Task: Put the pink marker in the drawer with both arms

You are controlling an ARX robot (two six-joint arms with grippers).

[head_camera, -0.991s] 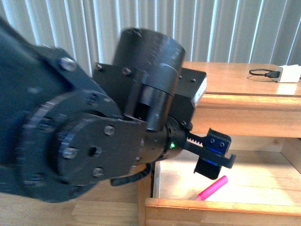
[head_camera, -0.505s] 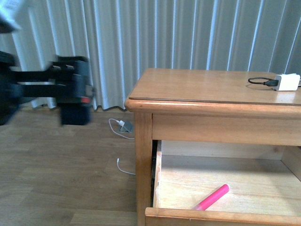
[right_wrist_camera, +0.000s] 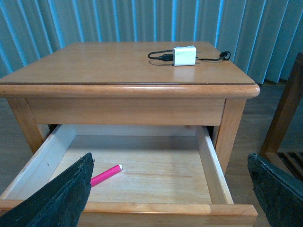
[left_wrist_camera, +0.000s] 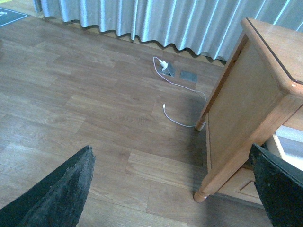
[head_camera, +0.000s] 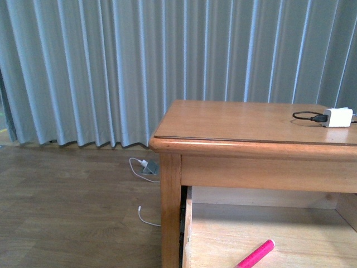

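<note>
Grey curtains (head_camera: 111, 67) at the back, brown wood floor (head_camera: 67, 212) below, and a small wooden table (head_camera: 245, 120) over on the right of the front view. On the table top, a white charger (head_camera: 337, 116) with a black cord, no part of the job. Under the top, the drawer (right_wrist_camera: 142, 208) pulled well out, most likely to let a gripper reach in from above. Down on the drawer's light wood bottom, the pink marker (right_wrist_camera: 106, 175), lying flat and loose with no gripper on it, one end hidden behind a black finger in the right wrist view. So, by the look of things, already in the right place, with perhaps only the pushing shut left to do. No arm to be seen in the front view. Right gripper (right_wrist_camera: 170, 156) out in front of the open drawer, a bit higher than its front edge, looking straight in, jaws spread wide and holding nothing. Probably a good spot for pushing on the drawer front. Left gripper (left_wrist_camera: 170, 147) off by the table's side, aimed down at bare floor and a thin white cable (left_wrist_camera: 175, 90), jaws also spread wide and empty. Out there, most likely, to be clear of the table leg and the drawer.
</note>
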